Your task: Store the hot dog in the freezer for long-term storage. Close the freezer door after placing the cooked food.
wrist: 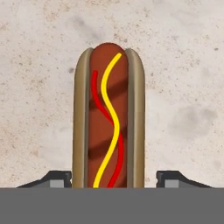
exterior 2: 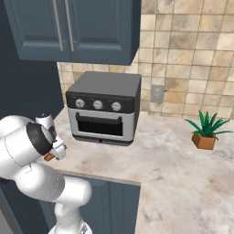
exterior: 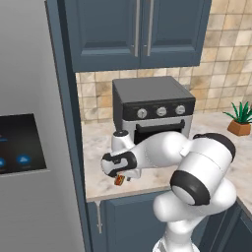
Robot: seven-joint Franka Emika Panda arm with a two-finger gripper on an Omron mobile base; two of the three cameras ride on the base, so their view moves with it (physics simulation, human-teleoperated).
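The hot dog [wrist: 108, 118], a brown bun with a red sausage and wavy yellow and red lines, lies lengthwise between my fingertips in the hand view, over speckled beige counter. My gripper [wrist: 113, 179] is open around it, one dark tip at each side of the bun's near end. From the base views, the gripper [exterior: 119, 175] hangs low over the counter's front left corner with the small orange-red hot dog [exterior: 119, 181] sticking out beneath it. The same hot dog [exterior 2: 50, 157] peeks out by the hand. I cannot tell whether it touches the counter. The freezer and its door are out of view.
A grey fridge door with a dark touch screen [exterior: 19, 142] stands at the left, beside a dark blue cabinet panel. A black-fronted toaster oven [exterior: 155, 110] sits at the back of the counter [exterior 2: 173, 155]. A potted plant [exterior 2: 205, 132] is at the right, with blue wall cabinets overhead.
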